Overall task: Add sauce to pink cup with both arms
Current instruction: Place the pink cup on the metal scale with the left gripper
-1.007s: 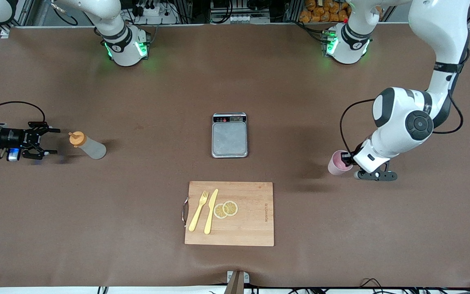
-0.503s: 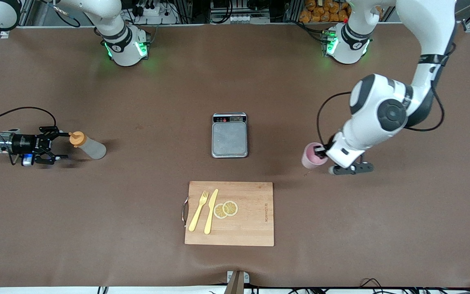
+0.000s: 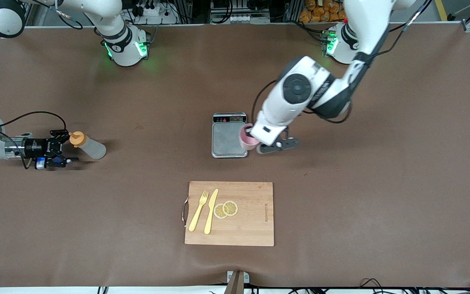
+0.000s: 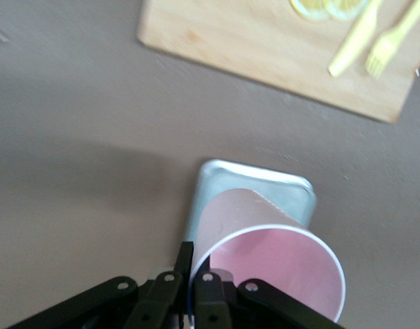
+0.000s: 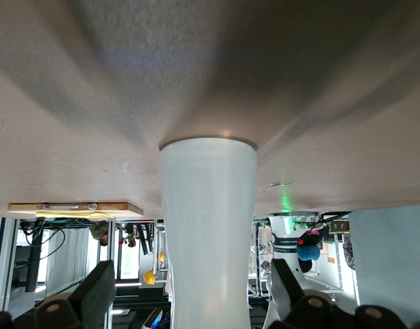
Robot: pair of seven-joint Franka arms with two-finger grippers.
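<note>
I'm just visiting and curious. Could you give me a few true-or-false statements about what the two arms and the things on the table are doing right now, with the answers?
1. The left gripper is shut on the pink cup. True.
2. The pink cup is over the cutting board. False: it is over the edge of the scale.
3. The right gripper is open at the sauce bottle. True.
4. The sauce bottle stands upright. True.
5. A fork and knife lie on the cutting board. True.
</note>
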